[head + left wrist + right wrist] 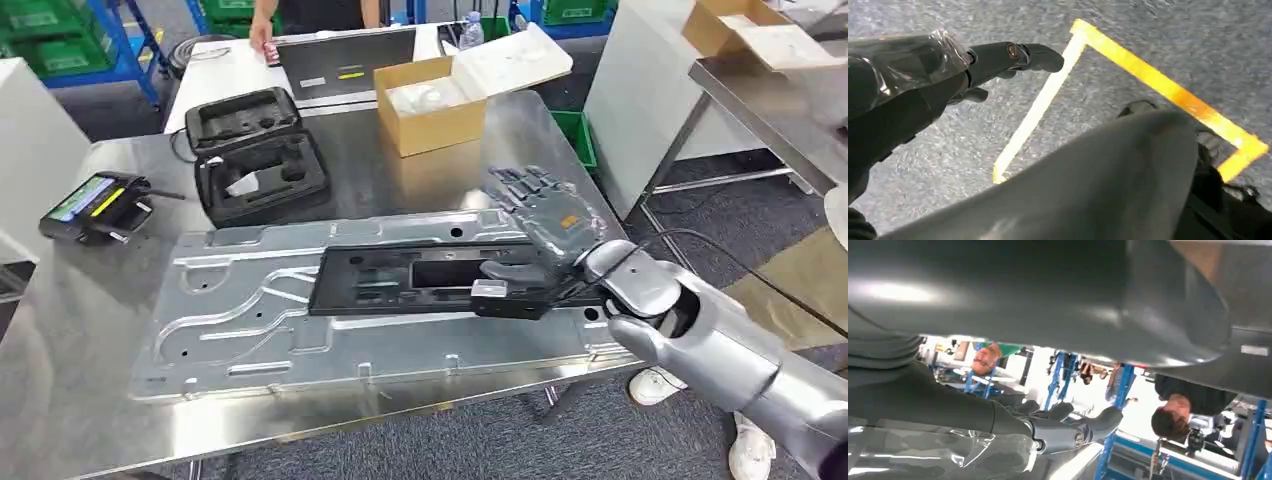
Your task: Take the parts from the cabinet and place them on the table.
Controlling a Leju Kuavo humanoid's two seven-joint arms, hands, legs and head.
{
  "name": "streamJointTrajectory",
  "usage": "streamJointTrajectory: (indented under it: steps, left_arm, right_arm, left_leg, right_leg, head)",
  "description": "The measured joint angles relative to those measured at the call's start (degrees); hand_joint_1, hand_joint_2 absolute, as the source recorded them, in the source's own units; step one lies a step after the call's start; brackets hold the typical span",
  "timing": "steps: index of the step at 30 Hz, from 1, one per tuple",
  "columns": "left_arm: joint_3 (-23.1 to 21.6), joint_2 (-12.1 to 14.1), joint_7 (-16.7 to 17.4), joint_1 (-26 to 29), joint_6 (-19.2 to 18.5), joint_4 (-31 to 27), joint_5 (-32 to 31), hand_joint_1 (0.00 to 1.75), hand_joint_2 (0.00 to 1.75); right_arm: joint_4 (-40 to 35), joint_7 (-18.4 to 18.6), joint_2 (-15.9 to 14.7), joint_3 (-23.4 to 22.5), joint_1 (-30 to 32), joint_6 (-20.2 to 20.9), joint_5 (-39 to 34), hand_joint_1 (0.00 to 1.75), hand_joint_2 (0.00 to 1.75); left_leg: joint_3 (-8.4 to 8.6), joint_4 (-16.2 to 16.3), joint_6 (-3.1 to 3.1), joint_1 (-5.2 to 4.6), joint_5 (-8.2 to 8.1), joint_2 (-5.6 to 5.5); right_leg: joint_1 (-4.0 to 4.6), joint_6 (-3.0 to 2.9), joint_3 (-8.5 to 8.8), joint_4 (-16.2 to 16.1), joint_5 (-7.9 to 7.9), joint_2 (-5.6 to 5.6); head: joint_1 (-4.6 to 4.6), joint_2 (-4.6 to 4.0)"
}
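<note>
The right hand [540, 235] hovered with fingers apart, its thumb close to the black part [430, 280], which lay on the metal panel [240, 310] on the tabletop [60, 340]. Lifting straight clear would avoid dragging it.

Right arm [730, 350]: silver-grey metal shell in rounded segments, with a ball-like wrist joint and dark gaps between sections. A thin black cable [690, 240] loops from the wrist area.

Right robot hand [545, 225]: dark fingers under a clear, crinkled plastic cover; a small orange mark on the back. In the right wrist view, grey fingers [1068, 430] with round metal pivot screws.

Left robot hand [973, 67]: dark grey, glossy plastic wrap over the back, one round screw at a finger pivot.
</note>
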Motion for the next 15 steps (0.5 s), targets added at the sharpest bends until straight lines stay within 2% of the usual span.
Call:
streamJointTrajectory:
  steps: [1, 2, 3, 4, 5, 6, 7, 8, 9, 12, 13, 14, 15]
  left_arm:
    - [0.02, 0.00, -0.04, 0.01, 0.02, -0.02, 0.02, 0.00, 0.00]
    - [0.02, -0.04, -0.07, 0.03, -0.04, -0.02, 0.02, 0.00, 0.00]
    - [0.02, -0.04, -0.07, 0.12, -0.07, -0.02, 0.02, 0.00, 0.00]
    - [0.02, -0.04, -0.07, 0.18, -0.09, 0.00, 0.02, 0.00, 0.00]
    - [0.02, -0.07, -0.07, 0.18, -0.09, -0.02, 0.02, 0.00, 0.00]
    - [0.02, -0.07, -0.07, 0.15, -0.09, -0.02, 0.02, 0.00, 0.00]
    - [0.02, -0.04, -0.09, 0.12, -0.07, -0.02, 0.04, 0.00, 0.00]
    - [0.04, -0.02, -0.09, 0.08, -0.07, 0.00, 0.04, 0.00, 0.00]
    - [0.07, -0.04, -0.13, 0.04, -0.06, -0.02, 0.04, 0.00, 0.00]
    - [0.04, -0.04, -0.33, 0.07, -0.07, -0.02, 0.04, 0.00, 0.00]
    - [0.07, 0.00, -0.33, 0.07, -0.04, 0.00, 0.04, 0.00, 0.00]
    - [0.07, 0.00, -0.33, 0.09, -0.04, 0.00, 0.04, 0.00, 0.00]
    - [0.07, -0.02, -0.33, 0.09, -0.04, -0.02, 0.04, 0.00, 0.00]
  right_arm:
    - [-0.15, 0.17, -0.28, -0.06, 0.04, 0.00, -0.04, 0.00, 0.00]
    - [-0.28, 0.20, -0.37, -0.09, 0.31, 0.00, -0.04, 0.00, 0.00]
    - [-0.44, 0.20, -0.52, -0.15, 0.67, 0.00, -0.07, 0.00, 0.00]
    - [-0.63, 0.22, -0.55, -0.20, 0.92, 0.00, -0.07, 0.00, 0.00]
    - [-0.76, 0.24, -0.66, -0.28, 1.01, 0.00, -0.07, 0.00, 0.00]
    - [-1.00, 0.31, -0.83, -0.48, 0.98, 0.00, -0.07, 0.00, 0.00]
    - [-1.24, 0.37, -0.92, -0.81, 0.96, 0.00, -0.07, 0.00, 0.00]
    - [-1.38, 0.37, -0.96, -1.07, 0.94, 0.02, -0.07, 0.00, 0.00]
    - [-1.55, 0.41, -1.00, -1.11, 1.05, 0.04, -0.07, 0.00, 0.00]
    - [-2.10, 0.55, -1.27, -1.42, 1.15, 0.07, -0.02, 0.00, 0.00]
    - [-2.32, 0.55, -1.31, -1.44, 1.08, 0.09, 0.00, 0.00, 0.00]
    - [-2.56, 0.61, -1.38, -1.59, 0.95, 0.13, 0.02, 0.00, 0.00]
    - [-2.80, 0.63, -1.42, -1.73, 0.98, 0.18, 0.02, 0.00, 0.00]
  left_leg:
    - [-0.29, 0.04, 0.02, -0.01, 0.18, 0.01]
    - [-0.54, 0.05, 0.05, -0.05, 0.35, 0.02]
    - [-0.81, 0.13, 0.02, -0.05, 0.53, 0.05]
    - [-1.03, 0.14, -0.06, -0.02, 0.70, 0.06]
    - [-1.20, 0.16, -0.21, 0.02, 0.82, 0.07]
    - [-1.37, 0.32, -0.37, 0.11, 0.91, 0.07]
    - [-1.55, 0.69, -0.49, 0.20, 0.93, 0.07]
    - [-1.86, 0.98, -0.76, -0.02, 0.89, 0.06]
    - [-2.04, 1.11, -1.14, -0.14, 1.03, 0.04]
    - [-2.68, 1.54, -2.00, -0.21, 1.60, -0.03]
    - [-3.03, 1.84, -2.21, -0.07, 1.39, -0.05]
    - [-3.72, 3.39, -2.73, 0.10, -0.44, -0.09]
    - [-5.13, 7.01, -3.18, 0.27, -3.27, -0.12]
  right_leg:
    - [0.01, 0.18, -1.68, 5.12, -2.90, 0.00]
    - [-0.01, 0.41, -3.08, 9.38, -4.84, -0.02]
    - [-0.03, 0.60, -3.81, 12.13, -5.56, -0.04]
    - [-0.13, 0.73, -3.15, 11.77, -4.88, -0.06]
    - [-0.28, 0.88, -1.21, 8.98, -3.24, -0.12]
    - [-0.46, 1.08, 1.99, 3.85, -1.04, -0.22]
    - [-0.67, 1.32, 5.91, -2.51, 1.06, -0.41]
    - [-0.72, 1.48, 8.07, -6.50, 0.34, -0.69]
    - [-0.13, 0.58, 7.80, -5.83, 1.39, -0.08]
    - [-0.18, -0.34, 6.95, -5.96, 1.35, -0.08]
    - [-0.59, -0.99, 6.72, -6.24, 1.78, -0.18]
    - [-0.57, -1.45, 6.41, -6.24, 2.07, -0.23]
    - [-0.59, -1.86, 6.05, -6.23, 2.34, -0.25]
  head:
    - [0.04, 0.00]
    - [0.07, 0.00]
    - [0.07, 0.00]
    - [0.07, -0.02]
    - [0.07, -0.02]
    - [0.07, -0.02]
    - [0.07, 0.00]
    - [0.09, 0.00]
    - [0.04, 0.00]
    - [0.04, 0.00]
    - [0.07, 0.00]
    - [0.00, -0.02]
    - [-0.02, -0.02]
